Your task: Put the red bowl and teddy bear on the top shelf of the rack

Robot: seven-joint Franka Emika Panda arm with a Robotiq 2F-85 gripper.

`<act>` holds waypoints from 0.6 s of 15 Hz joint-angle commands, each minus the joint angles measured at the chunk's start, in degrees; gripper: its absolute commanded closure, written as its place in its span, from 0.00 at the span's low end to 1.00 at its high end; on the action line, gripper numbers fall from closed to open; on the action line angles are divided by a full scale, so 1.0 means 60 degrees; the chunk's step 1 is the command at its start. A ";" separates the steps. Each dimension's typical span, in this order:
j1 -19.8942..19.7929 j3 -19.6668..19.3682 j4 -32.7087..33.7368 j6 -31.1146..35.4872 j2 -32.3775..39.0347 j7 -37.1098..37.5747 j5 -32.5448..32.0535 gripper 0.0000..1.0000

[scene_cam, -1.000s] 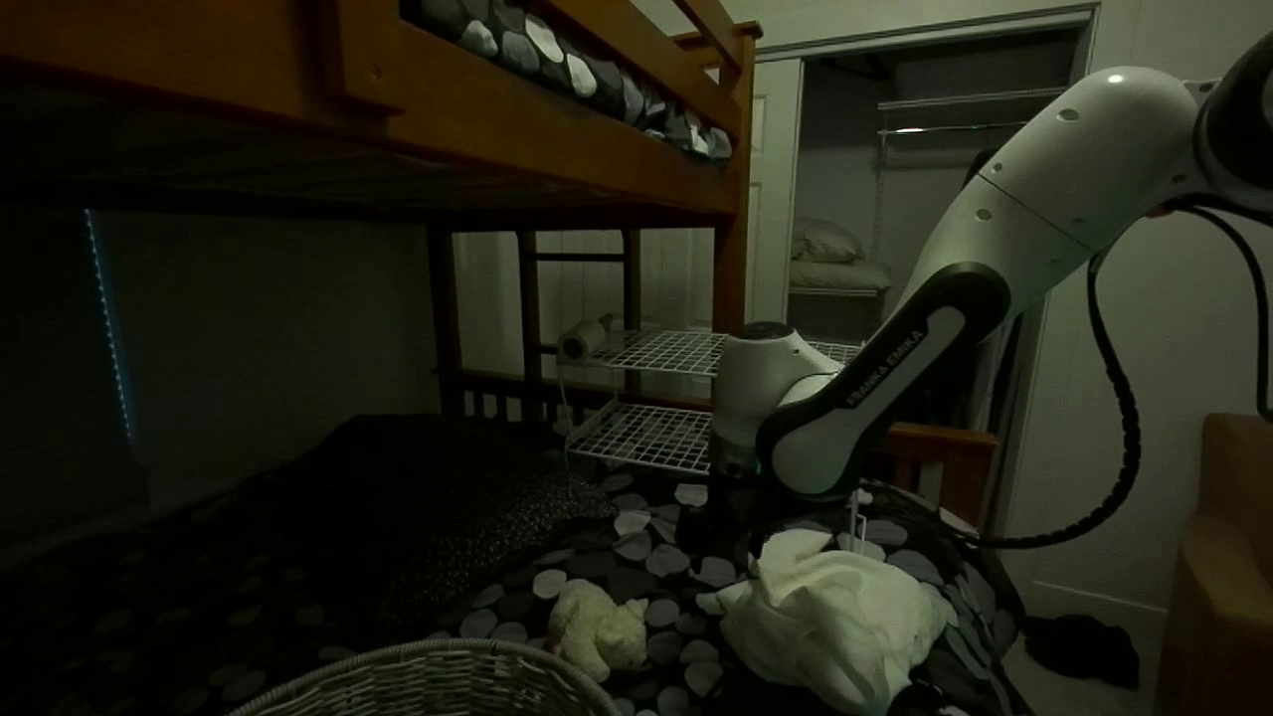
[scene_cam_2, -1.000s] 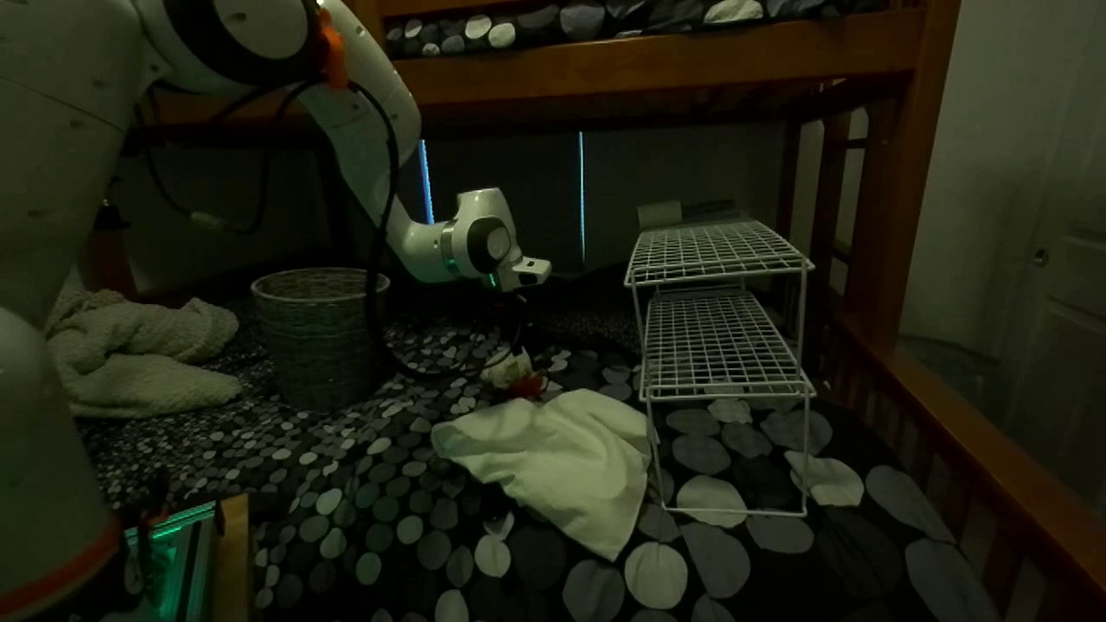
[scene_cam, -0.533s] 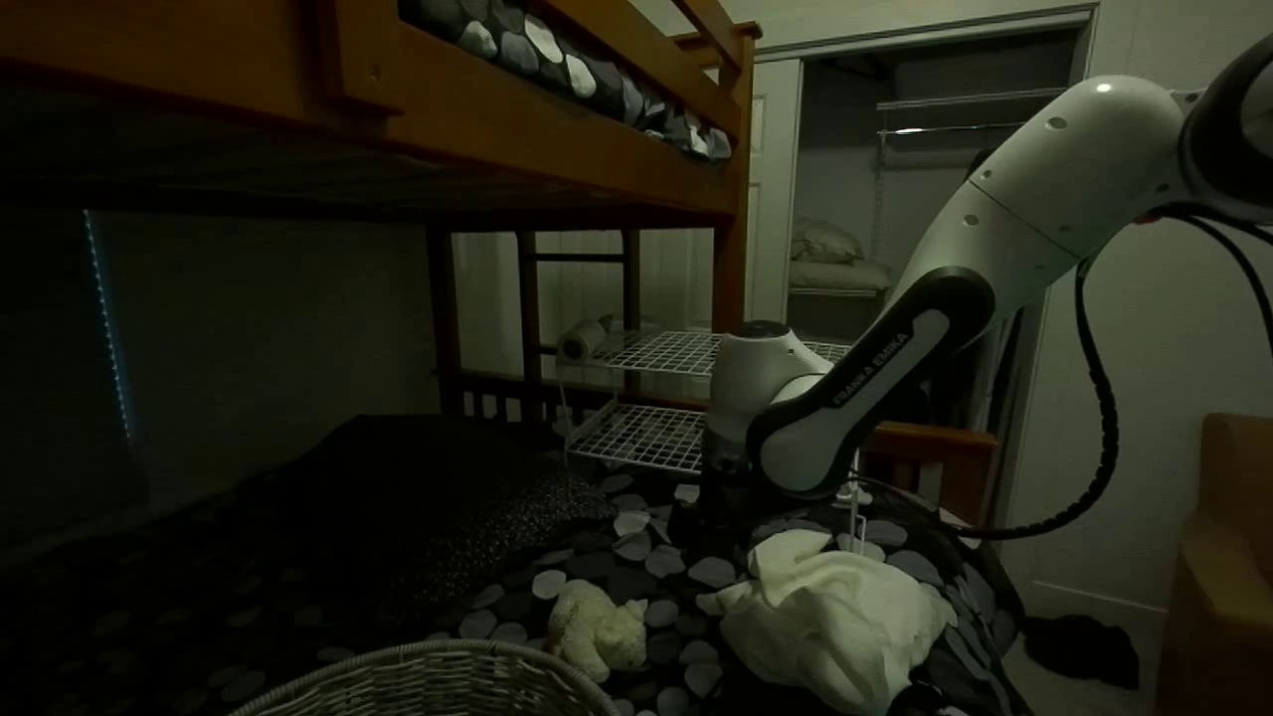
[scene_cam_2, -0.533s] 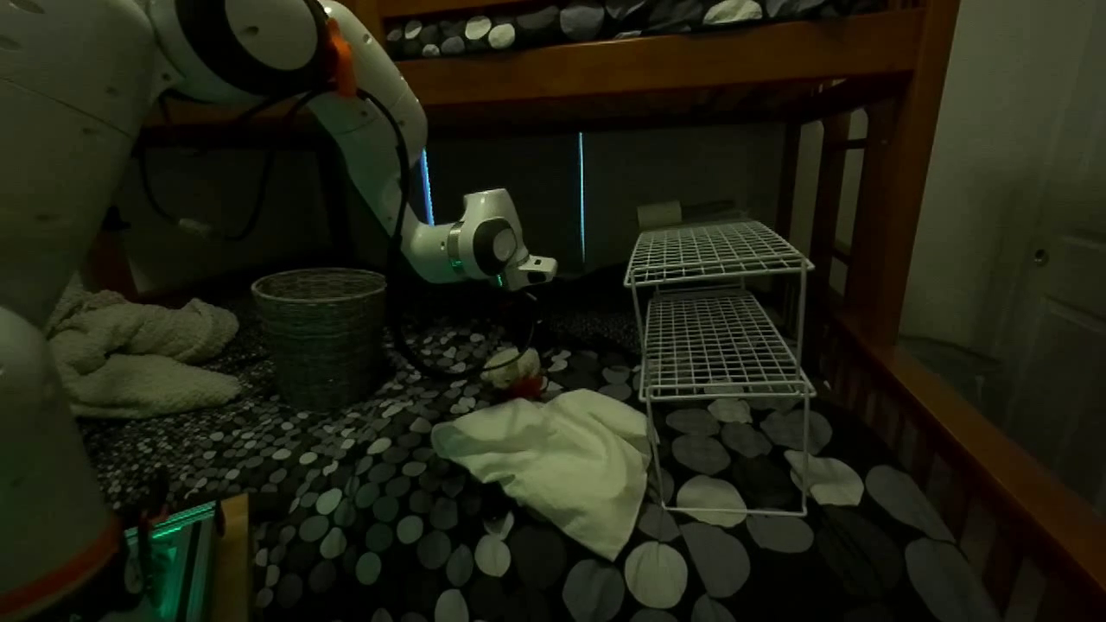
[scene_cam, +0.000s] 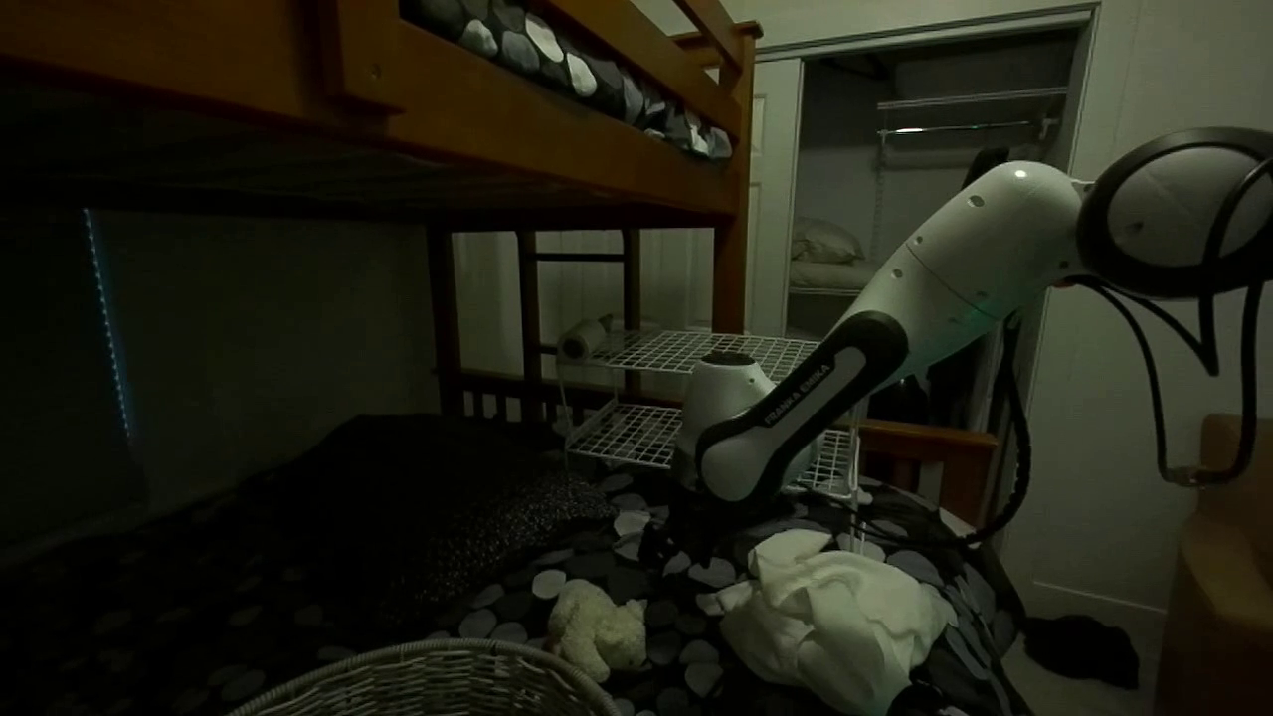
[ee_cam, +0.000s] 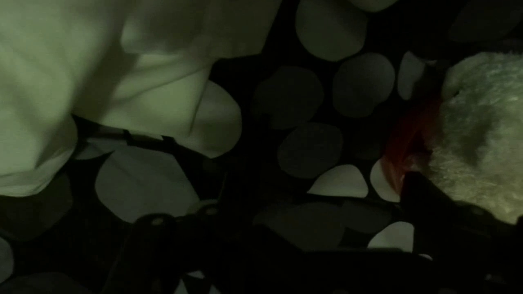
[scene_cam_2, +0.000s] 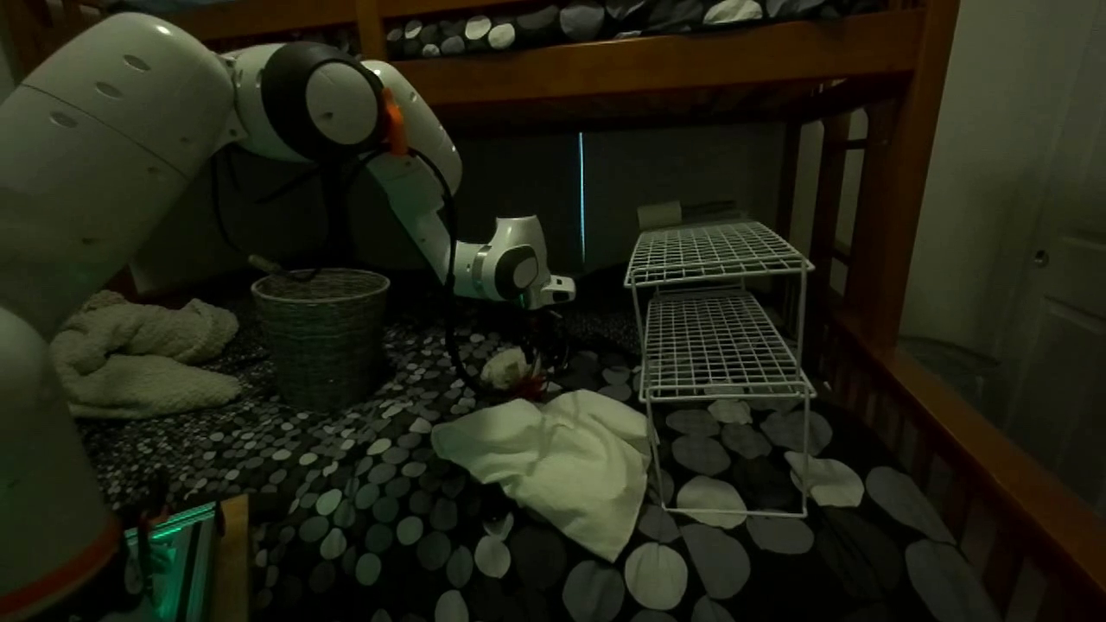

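Note:
The cream plush teddy bear (scene_cam: 597, 628) lies on the dotted bedspread; it also shows in an exterior view (scene_cam_2: 508, 369) and at the right of the wrist view (ee_cam: 486, 134). A red piece (ee_cam: 412, 139), seemingly ribbon, sits against it. My gripper (ee_cam: 320, 183) is open with only bedspread between its fingers. Its right fingertip overlaps the red piece in the wrist view; contact cannot be told. In an exterior view the dark gripper (scene_cam_2: 546, 337) is low beside the bear, on the rack side. The white wire rack (scene_cam_2: 719, 250) has two shelves. No red bowl shows.
A crumpled white cloth (scene_cam_2: 562, 458) lies between the bear and the rack's front; it also shows in the wrist view (ee_cam: 135, 90). A wicker basket (scene_cam_2: 321, 341) and a fleecy blanket (scene_cam_2: 143, 354) stand behind. A pale cylinder (scene_cam: 585, 340) is at the rack's top. The bunk beam (scene_cam_2: 657, 78) hangs above.
The arm has moved lower and closer to the rack, bringing the gripper down beside the bear. The bear, cloth and rack have not moved.

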 commanded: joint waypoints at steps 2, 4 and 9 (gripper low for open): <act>0.0208 -0.0217 0.0003 0.0001 -0.0019 -0.0150 0.0232 0.00; 0.0224 -0.0152 0.0486 0.0099 0.0457 -0.0136 0.0351 0.00; 0.0454 -0.0080 0.1506 0.0087 0.1302 -0.0164 0.0519 0.00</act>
